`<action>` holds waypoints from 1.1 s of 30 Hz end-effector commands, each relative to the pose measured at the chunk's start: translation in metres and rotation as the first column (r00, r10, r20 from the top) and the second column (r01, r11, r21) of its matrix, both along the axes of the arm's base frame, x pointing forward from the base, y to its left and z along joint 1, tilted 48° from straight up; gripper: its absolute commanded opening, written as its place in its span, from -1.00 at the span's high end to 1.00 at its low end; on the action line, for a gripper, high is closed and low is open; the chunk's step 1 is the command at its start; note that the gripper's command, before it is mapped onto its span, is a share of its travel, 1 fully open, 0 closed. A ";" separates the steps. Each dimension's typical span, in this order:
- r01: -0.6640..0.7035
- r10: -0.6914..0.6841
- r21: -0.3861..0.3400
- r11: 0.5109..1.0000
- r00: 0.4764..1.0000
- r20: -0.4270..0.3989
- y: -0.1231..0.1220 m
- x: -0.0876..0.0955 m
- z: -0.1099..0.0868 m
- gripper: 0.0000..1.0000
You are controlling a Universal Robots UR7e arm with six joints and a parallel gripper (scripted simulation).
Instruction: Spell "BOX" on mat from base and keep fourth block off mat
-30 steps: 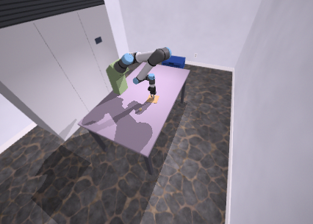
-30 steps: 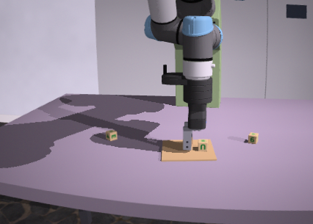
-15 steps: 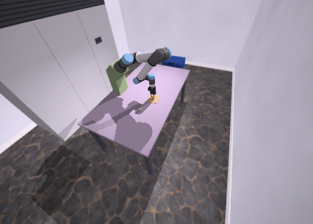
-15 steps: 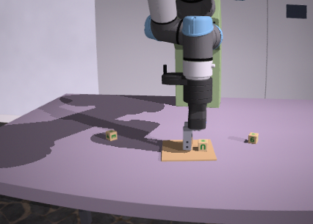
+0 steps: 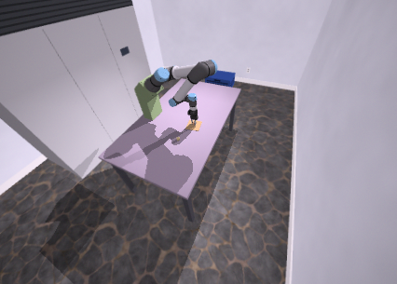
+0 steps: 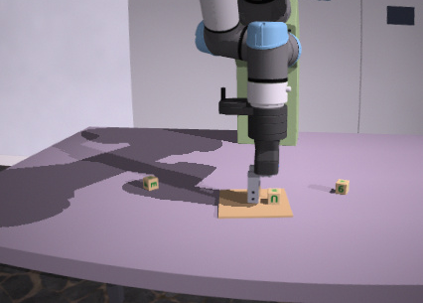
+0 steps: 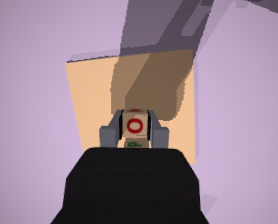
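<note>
My gripper (image 5: 194,123) (image 6: 253,199) (image 7: 135,119) is low over the tan mat (image 5: 198,128) (image 6: 233,211) (image 7: 92,95). It is shut on the block with the red O on top (image 7: 135,125); its near finger hides that block in the exterior view, so whether it touches the mat cannot be told. A block with a green top letter (image 6: 274,197) (image 7: 136,144) sits on the mat close beside it; its letter is partly hidden, like a P or B. A block with a green E-like side (image 5: 178,139) (image 6: 150,183) and another block with a 9-like side (image 6: 342,187) lie off the mat, on opposite sides.
The mat lies on the pink table (image 5: 210,101) (image 6: 164,241), whose front edge is at the bottom in the exterior view. The arm's green pedestal (image 5: 148,102) (image 6: 243,112) stands behind. Arm shadows cross the table and part of the mat.
</note>
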State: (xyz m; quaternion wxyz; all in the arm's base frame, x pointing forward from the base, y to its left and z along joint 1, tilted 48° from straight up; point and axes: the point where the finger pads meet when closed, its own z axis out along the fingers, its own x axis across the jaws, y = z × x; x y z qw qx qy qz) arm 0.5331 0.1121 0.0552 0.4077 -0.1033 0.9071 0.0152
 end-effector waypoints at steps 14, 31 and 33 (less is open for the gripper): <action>0.000 0.000 0.000 1.000 1.000 0.001 0.000 0.000 0.000 0.01; 0.000 0.000 0.000 1.000 1.000 0.001 0.000 0.002 -0.002 0.01; 0.000 0.000 0.000 1.000 1.000 0.001 0.001 0.003 -0.002 0.01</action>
